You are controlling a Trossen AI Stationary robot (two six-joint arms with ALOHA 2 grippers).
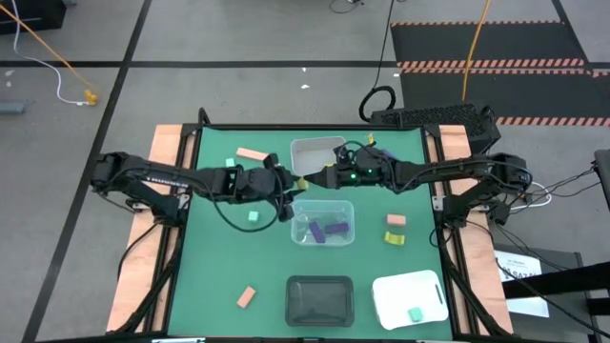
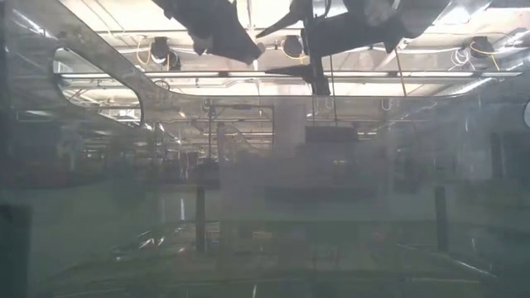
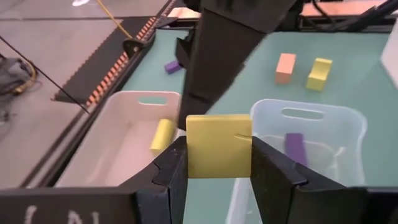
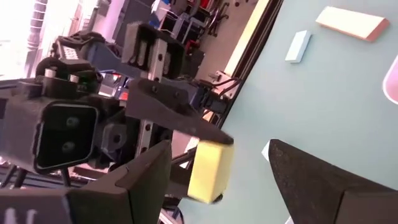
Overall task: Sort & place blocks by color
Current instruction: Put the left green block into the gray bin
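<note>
Centrally, above the table (image 1: 219, 276), a yellow block (image 3: 219, 145) was pinched between the fingers (image 3: 171, 177) of the left gripper (image 1: 297, 188), held off the surface betw. the white tray (image 1: 305, 152) and the clear tray (image 1: 345, 211). The right gripper (image 1: 316, 179) was met tip to tip w/ the left one, its fingers (image 4: 149, 171) spread wide either side of the same block, not touching it. A second yellow block (image 3: 162, 135) lay in the white tray. Purple blocks (image 1: 327, 229) were seen in the clear tray. A mint block (image 1: 415, 313) sat in the white lid-like tray (image 1: 396, 291) at the near right corner; the black tray (image 1: 320, 300) lay beside it. Loose on the table: salmon block (image 1: 251, 153), mint block (image 1: 254, 217), salmon block (image 1: 247, 296), plus a salmon (image 1: 396, 220) and yellow-green block (image 1: 394, 237) to the right.
</note>
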